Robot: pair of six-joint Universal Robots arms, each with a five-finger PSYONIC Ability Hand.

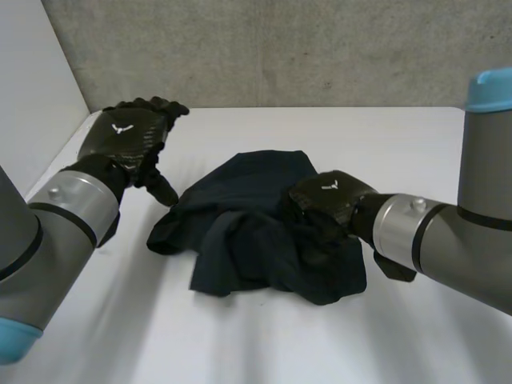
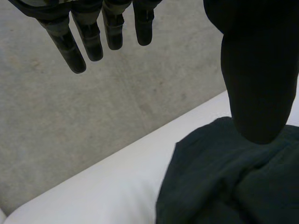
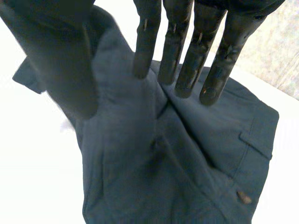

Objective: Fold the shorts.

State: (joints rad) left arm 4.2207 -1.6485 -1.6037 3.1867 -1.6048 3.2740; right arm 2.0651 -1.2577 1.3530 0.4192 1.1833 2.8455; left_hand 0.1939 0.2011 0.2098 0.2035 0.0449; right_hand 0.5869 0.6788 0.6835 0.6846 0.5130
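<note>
Over crumpled shorts (image 1: 240, 240), right hand (image 1: 328, 200) spread, perhaps touching; left hand (image 1: 128, 140) spread nearby.

- The table (image 1: 320, 132) is white and smooth, with a soft shine. In the head view its far edge runs straight across.
- A grey wall (image 1: 280, 48) stands right behind that far edge. Its surface is rough, like concrete, with small dark spots and pale patches.
- A plain pale panel (image 1: 32, 80) stands upright along the left side of the table and meets the grey wall at the far left corner.
</note>
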